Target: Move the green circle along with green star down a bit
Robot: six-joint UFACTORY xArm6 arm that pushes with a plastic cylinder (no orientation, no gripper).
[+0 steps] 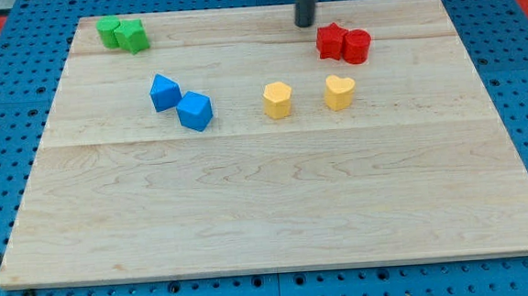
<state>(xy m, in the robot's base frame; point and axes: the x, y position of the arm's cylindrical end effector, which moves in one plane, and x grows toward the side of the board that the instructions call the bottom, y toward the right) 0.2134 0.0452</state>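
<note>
Two green blocks sit touching at the view's top left of the wooden board (276, 193): the left green block (108, 31) and the right green block (132, 36). I cannot tell which is the circle and which the star. My tip (305, 23) is near the view's top edge, right of centre, far to the right of the green blocks and just left of the red blocks.
Two red blocks (332, 40) (357, 46) touch at the top right. Two blue blocks (164, 92) (195, 110) lie left of centre. A yellow hexagon-like block (278, 99) and a yellow heart (340, 92) sit at centre.
</note>
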